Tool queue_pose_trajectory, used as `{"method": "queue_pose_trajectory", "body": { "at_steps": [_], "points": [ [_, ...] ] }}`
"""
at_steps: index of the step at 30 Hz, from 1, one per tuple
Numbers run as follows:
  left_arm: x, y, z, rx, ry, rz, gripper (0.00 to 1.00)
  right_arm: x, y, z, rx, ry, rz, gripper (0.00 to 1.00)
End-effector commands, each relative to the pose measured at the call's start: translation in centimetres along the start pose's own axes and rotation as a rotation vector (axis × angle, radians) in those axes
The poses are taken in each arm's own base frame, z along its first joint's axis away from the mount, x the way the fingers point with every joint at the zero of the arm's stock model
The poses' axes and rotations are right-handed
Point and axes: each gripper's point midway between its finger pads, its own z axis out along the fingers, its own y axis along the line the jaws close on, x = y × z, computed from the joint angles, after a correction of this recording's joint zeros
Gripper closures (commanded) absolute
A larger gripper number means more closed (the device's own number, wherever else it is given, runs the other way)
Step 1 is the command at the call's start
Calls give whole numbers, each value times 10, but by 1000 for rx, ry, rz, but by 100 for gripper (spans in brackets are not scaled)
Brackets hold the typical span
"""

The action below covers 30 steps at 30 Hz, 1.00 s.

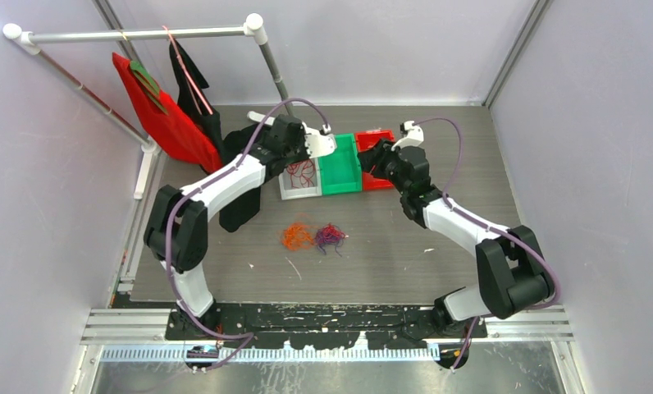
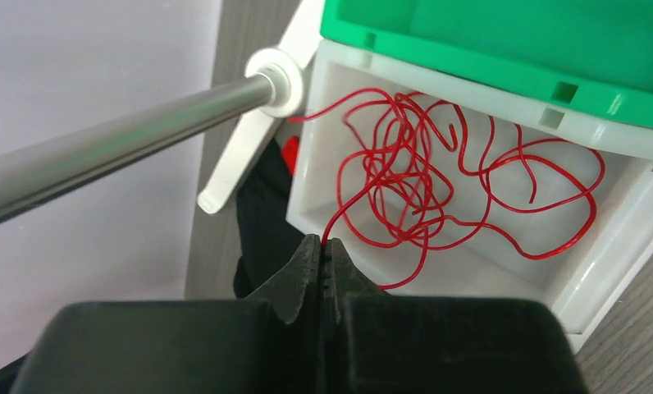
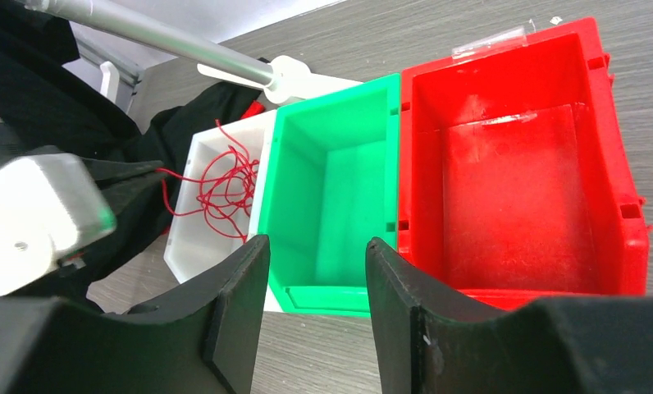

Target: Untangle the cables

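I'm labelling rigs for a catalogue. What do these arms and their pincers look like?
Both the left arm and right arm have white links with bulky black joints and a purple lead looped alongside. The left pincer and right pincer have black, tapering fingers.

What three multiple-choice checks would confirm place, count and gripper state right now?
1. Where is the thin red wire tangle? A) white plastic bin B) green plastic bin C) red plastic bin
2. How many wire clumps lie loose on the grey wood-grain table? A) one B) two C) four
3. The right gripper is: A) shut on a wire B) open, empty C) out of view
Answers: 1 A, its strands coil inside the white walls; 2 B, one orange clump and one purple clump; 3 B, its fingers stand apart with nothing between.
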Motion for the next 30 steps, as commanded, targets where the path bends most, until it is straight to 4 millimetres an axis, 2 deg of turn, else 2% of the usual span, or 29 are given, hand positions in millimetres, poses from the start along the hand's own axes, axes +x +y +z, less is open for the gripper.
{"method": "queue_pose_trajectory", "body": {
  "at_steps": [1, 10, 17, 20, 23, 30],
  "points": [
    [19, -1, 17, -8, 56, -15, 100, -27, 10, -10, -23, -93, 23, 48],
    [29, -14, 48, 2, 84, -45, 100, -24, 10, -17, -24, -81, 27, 49],
    [14, -23, 47, 75, 46, -148, 99, -23, 12, -19, -38, -72, 32, 49],
    [3, -24, 34, 135, 25, -192, 80, -21, 15, -19, -51, -61, 30, 49],
    [-4, -22, 18, 187, 1, -238, 68, -22, 20, -20, -72, -54, 29, 48],
    [2, -25, -17, 315, 24, -280, 47, -9, 31, -27, -118, 27, 37, 48]
  ]
}}
